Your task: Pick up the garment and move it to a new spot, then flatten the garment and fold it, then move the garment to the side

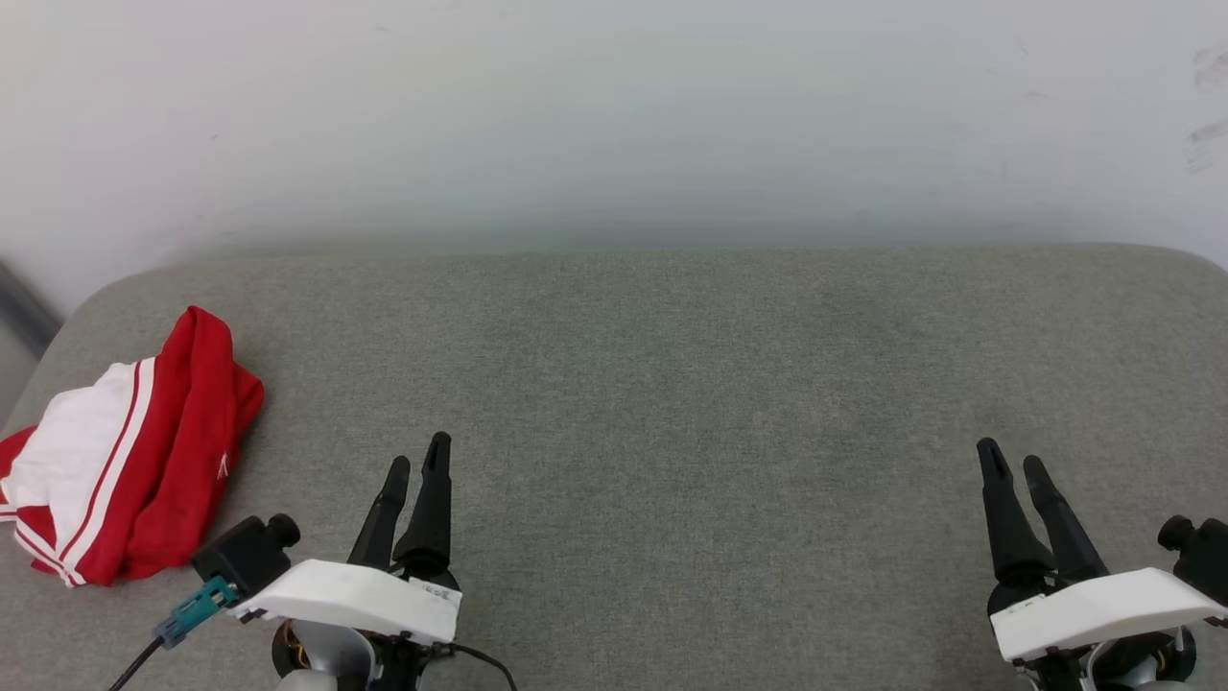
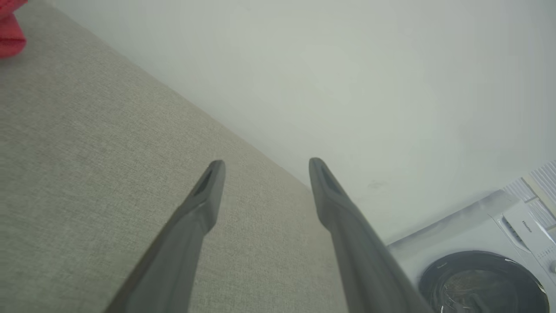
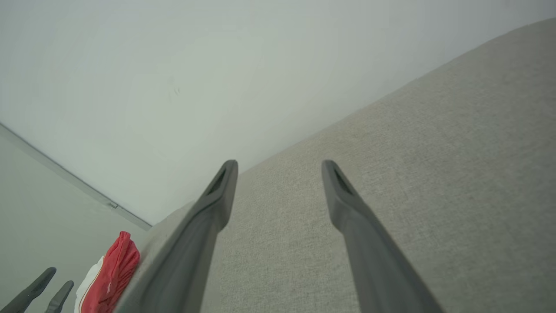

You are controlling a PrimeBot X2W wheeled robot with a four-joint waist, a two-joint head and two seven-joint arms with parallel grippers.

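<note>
At the far left edge of the grey padded surface [image 1: 672,384], I see the garment [image 1: 125,446] lying in a loose, bunched heap. Red folds wrap around a white panel edged with red and white stripes, and there is a tiny white mark on the red cloth near its right side. Part of the heap runs past the left border of my head view.

My left gripper [image 1: 418,453] sits low in that view, just right of the garment and apart from it. Its two dark fingers point up toward the wall [image 1: 614,115]. Its claw is released: the left wrist view shows the fingers spread, with bare grey cloth and pale wall between them. A scrap of red shows at the top left corner of that view. At its lower right, beyond the surface's edge, stands a white washing machine [image 2: 482,261] with a dark round door.

My right gripper [image 1: 1011,456] is at the lower right, well apart from the garment, with the open stretch of surface between them. Its claw is released too, fingers parted over bare cloth. The right wrist view shows the red heap small at its lower left.
</note>
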